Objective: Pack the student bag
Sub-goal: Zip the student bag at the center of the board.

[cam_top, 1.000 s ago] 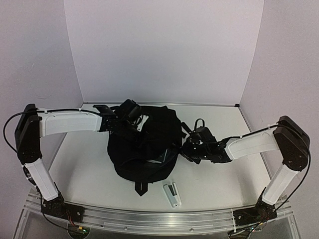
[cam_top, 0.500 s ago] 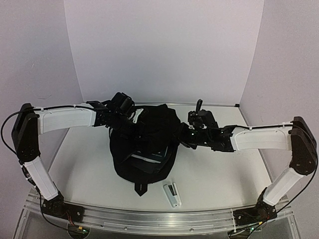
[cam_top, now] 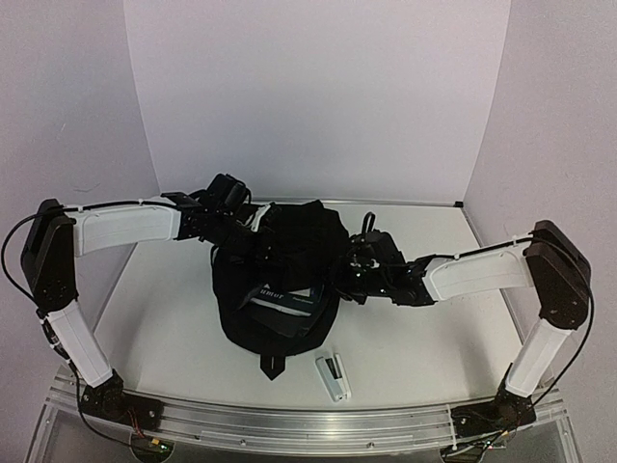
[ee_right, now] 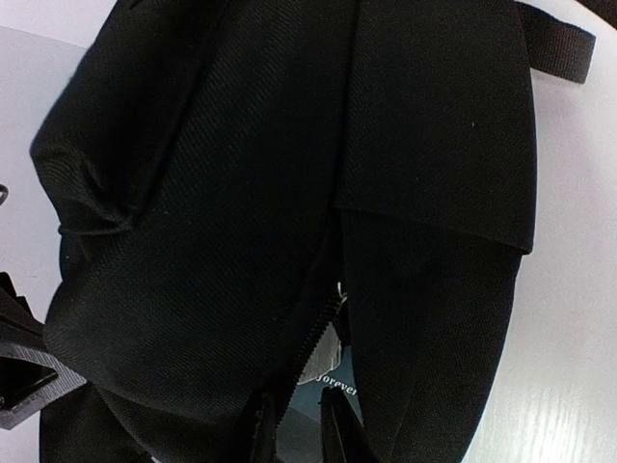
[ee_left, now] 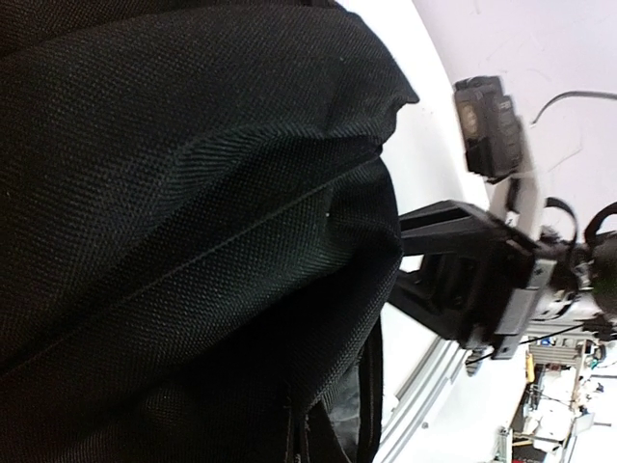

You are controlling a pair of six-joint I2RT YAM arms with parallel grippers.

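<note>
Visibly, a lettered book [cam_top: 280,295] sits inside the open student bag [cam_top: 301,234].

The student bag [ee_left: 193,193] is filling my left wrist view and running off three of its edges. From overhead, the left gripper [cam_top: 256,243] is sinking into black fabric, so I am not making out its fingers. The right gripper [ee_right: 297,436] is showing only its tips, cut by the bottom edge, and its hold is escaping me. A printed cover [ee_right: 337,388] is peeking through the zipper gap, mostly covered. The white item [cam_top: 334,376] on the table [cam_top: 434,338] is looking like a stapler.
</note>
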